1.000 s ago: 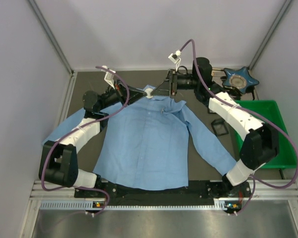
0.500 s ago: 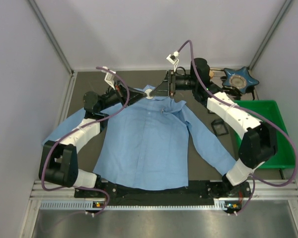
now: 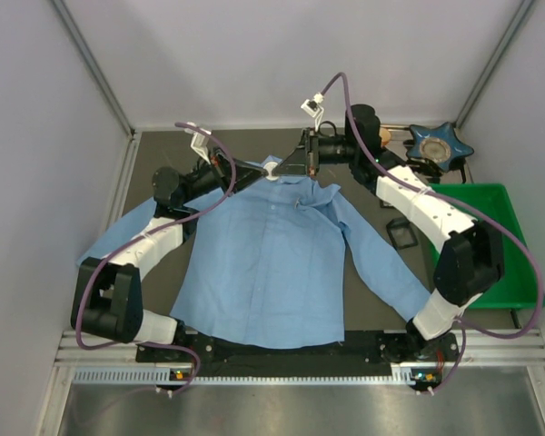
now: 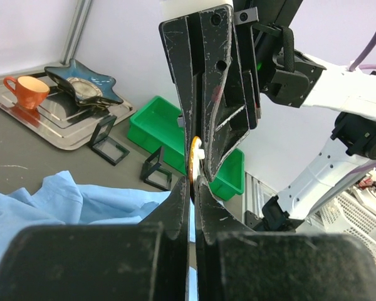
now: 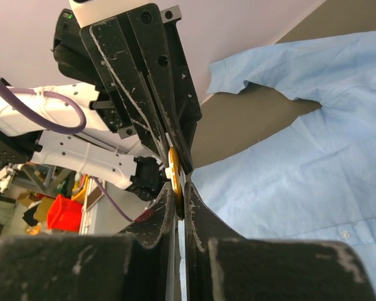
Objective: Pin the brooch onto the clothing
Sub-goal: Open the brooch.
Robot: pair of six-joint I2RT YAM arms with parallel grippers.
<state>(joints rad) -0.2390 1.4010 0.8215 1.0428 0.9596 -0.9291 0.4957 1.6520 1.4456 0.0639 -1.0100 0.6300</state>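
The clothing (image 3: 272,263), a light blue shirt, lies flat on the dark table with its collar at the back. Above the collar both grippers meet tip to tip around the brooch (image 3: 271,175), a small gold disc with a white piece. In the left wrist view my left gripper (image 4: 193,182) is shut on the brooch (image 4: 195,157) from below, and the right gripper's fingers (image 4: 207,75) come down from above. The right wrist view shows my right gripper (image 5: 179,188) shut on the same gold disc (image 5: 174,172), with the shirt (image 5: 313,157) spread beneath.
A green bin (image 3: 490,245) stands at the right edge. Behind it a metal tray (image 4: 56,119) carries a blue star-shaped dish (image 3: 440,145) and an orange cup (image 4: 26,89). Small black frames (image 3: 400,232) stand between the bin and the shirt's sleeve.
My right gripper has closed its jaws onto the brooch that the left gripper holds. Its wrist has shifted slightly left. The left arm has stayed still.
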